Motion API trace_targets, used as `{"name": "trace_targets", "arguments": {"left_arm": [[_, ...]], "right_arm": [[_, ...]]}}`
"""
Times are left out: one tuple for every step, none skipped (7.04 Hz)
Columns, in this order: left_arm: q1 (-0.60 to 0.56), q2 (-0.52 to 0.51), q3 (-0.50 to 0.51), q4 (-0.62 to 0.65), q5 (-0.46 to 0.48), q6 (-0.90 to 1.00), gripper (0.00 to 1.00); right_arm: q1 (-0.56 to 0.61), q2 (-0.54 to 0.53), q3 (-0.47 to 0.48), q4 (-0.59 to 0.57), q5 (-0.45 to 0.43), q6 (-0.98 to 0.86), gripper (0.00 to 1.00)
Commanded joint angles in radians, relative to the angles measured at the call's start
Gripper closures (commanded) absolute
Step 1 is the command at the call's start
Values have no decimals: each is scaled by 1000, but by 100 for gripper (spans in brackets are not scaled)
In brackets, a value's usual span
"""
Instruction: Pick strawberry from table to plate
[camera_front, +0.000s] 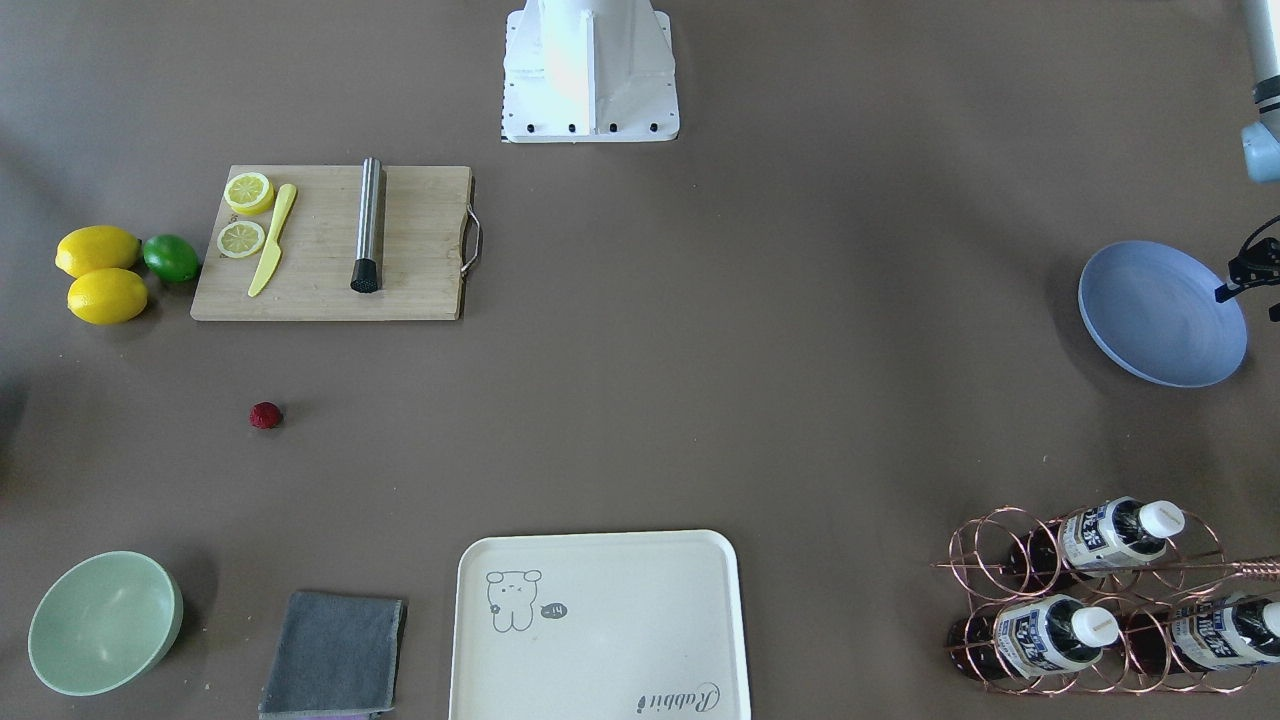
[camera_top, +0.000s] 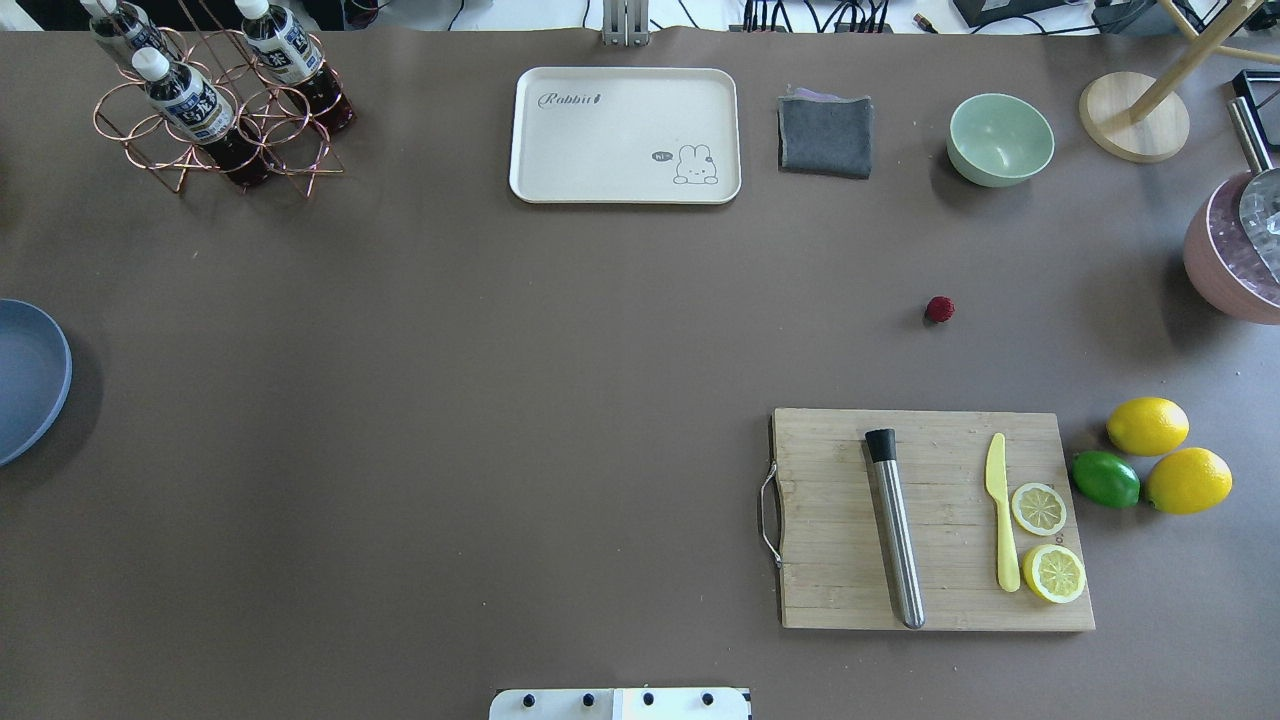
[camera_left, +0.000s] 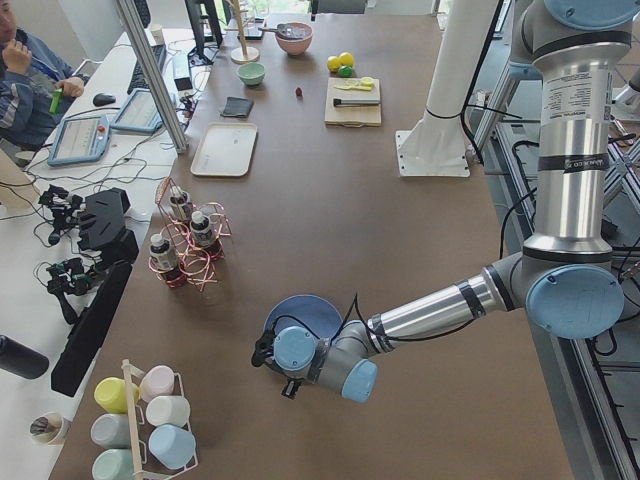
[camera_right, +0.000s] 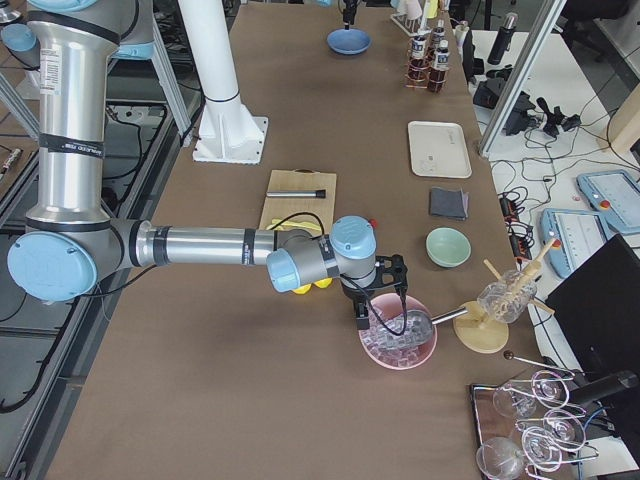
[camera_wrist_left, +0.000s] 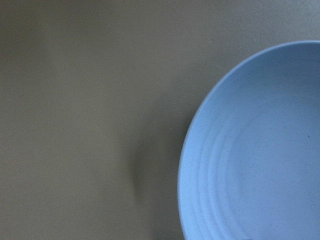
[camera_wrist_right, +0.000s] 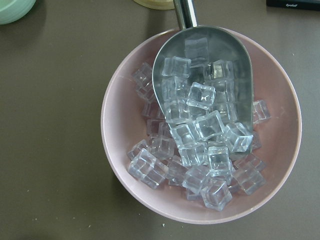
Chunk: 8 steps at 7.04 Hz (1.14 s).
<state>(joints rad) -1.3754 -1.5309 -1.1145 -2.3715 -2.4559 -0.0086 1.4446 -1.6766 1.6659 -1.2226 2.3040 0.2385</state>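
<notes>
The strawberry (camera_front: 265, 415) sat unheld on the surface (camera_front: 700, 400), well apart from the plate (camera_front: 1160, 315), since the left gripper (camera_front: 1245, 272) by the plate and the right gripper (camera_right: 383, 300) over the ice bowl (camera_wrist_right: 117, 100) seemed parked (whether open or closed I couldn't tell).

My left arm (camera_left: 568, 160) and right arm (camera_right: 200, 244) are silver tubes with dark bands, joined by rounded pale blue caps (camera_left: 574, 301). A thin black cable (camera_left: 352, 305) loops beside the left one. My right gripper (camera_right: 378, 298) is black. My white base (camera_front: 590, 70) shows black screws (camera_front: 572, 128).
</notes>
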Motion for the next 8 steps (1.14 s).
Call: {"name": "trace_targets", "arguments": {"left_arm": [[27,-17,19,0,0,1,23],[29,-31,34,0,0,1,31],[32,-40,42,0,0,1,45],[33,-41,42,0,-3,-1,70],[33,-46,38,0,-55,-1,97],[33,-49,25,2,-81,-11,100],[33,-49,-17,0,-121,-69,100],[33,-46,-89,0,-132,-173,100]], "right_arm": [[-4,0,0,2,-9,1,0],[-4,0,0,2,-11,1,0],[-6,2,0,2,-11,1,0],[-6,2,0,2,-11,1,0],[-6,3,0,2,-11,1,0],[-6,3,0,2,-9,1,0],[-6,3,0,2,-9,2,0],[-6,3,0,2,-9,2,0]]}}
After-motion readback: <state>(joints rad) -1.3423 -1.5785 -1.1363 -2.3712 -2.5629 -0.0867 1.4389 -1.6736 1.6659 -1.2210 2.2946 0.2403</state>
